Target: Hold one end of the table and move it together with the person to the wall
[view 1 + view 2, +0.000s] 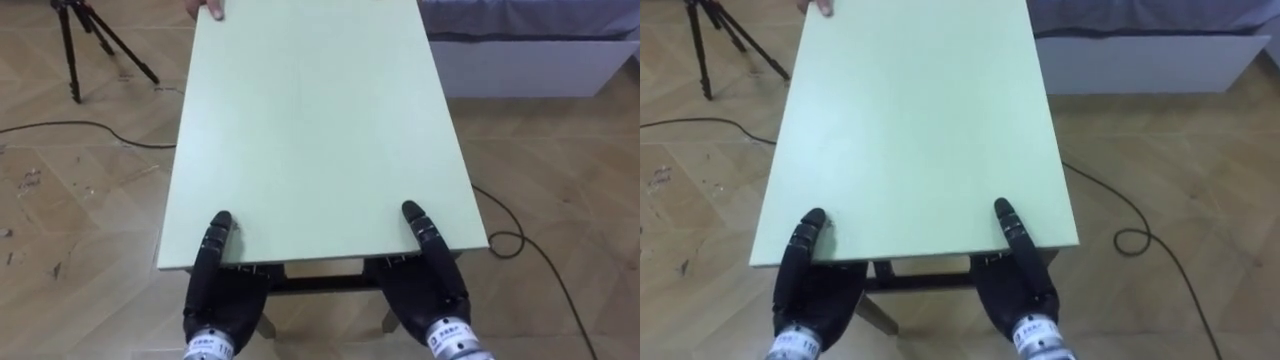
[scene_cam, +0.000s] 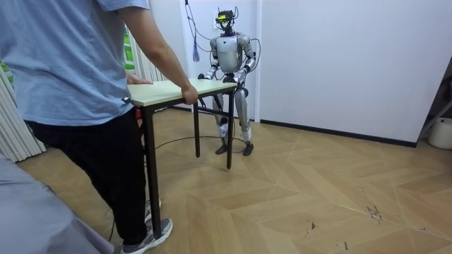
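A tripod (image 1: 88, 40) stands far ahead of the left robot hand (image 1: 222, 295), off to its left. That robot hand is at the desk's (image 1: 310, 130) near left corner. Part of it lies on top of the edge and the rest is tucked under, so I cannot tell if it grips. The desk reaches away from both hands. At its far edge, ahead of the left robot hand, a person's hand (image 1: 207, 8) rests on top. The right robot hand (image 1: 428, 290) sits at the near right corner the same way, and I cannot tell its grip either. A bed (image 1: 520, 55) lies far ahead of it, to the right.
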